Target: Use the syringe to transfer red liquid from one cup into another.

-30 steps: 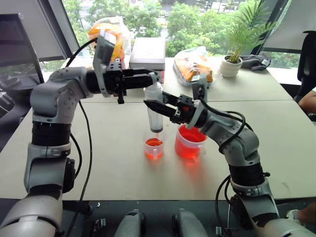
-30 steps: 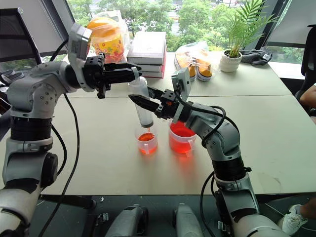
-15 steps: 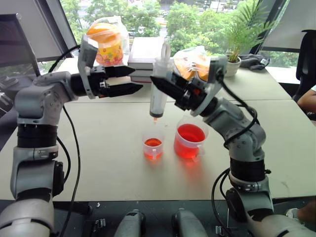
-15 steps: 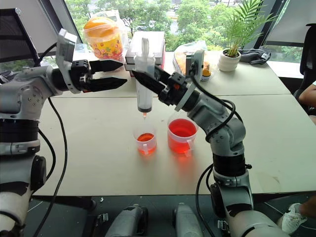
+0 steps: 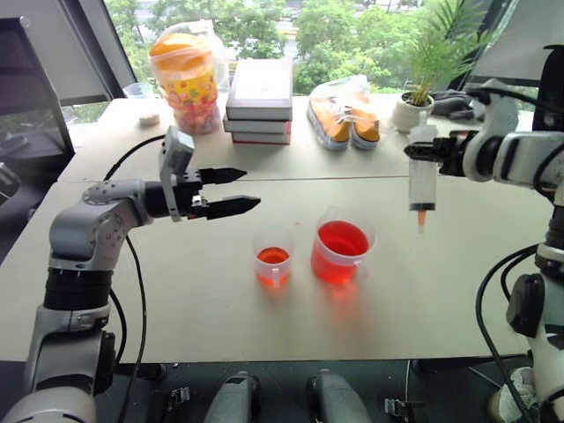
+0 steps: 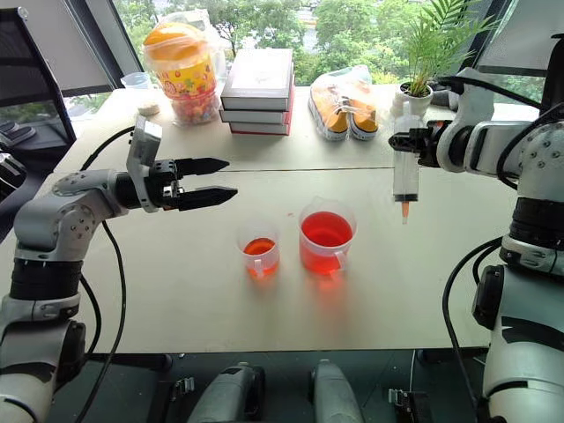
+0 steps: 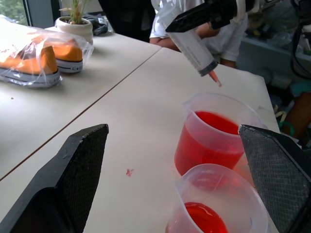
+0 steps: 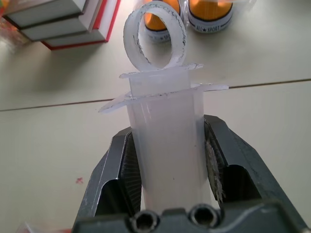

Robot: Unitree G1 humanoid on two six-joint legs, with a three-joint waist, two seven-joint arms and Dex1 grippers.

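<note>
Since a second ago, your right gripper [image 8: 170, 160] has carried the syringe [image 5: 422, 185] from above the smaller cup [image 5: 273, 256] out to the right of both cups, and your left gripper [image 5: 231, 190] has let go, spread its fingers and dropped lower on the left.

- Syringe: clamped by the barrel between the right gripper's fingers, upright, orange-red tip down, hanging in the air over the table [image 5: 176, 291], right of the larger cup [image 5: 341, 251] and well apart from it.
- Larger cup: on the table, centre; red liquid [image 5: 341, 240] fills most of it.
- Smaller cup: just beside the larger cup on its left; red liquid fills about half of it.
- Left gripper: fingers wide apart, holding nothing, pointing level toward the cups, just left of them.
</note>
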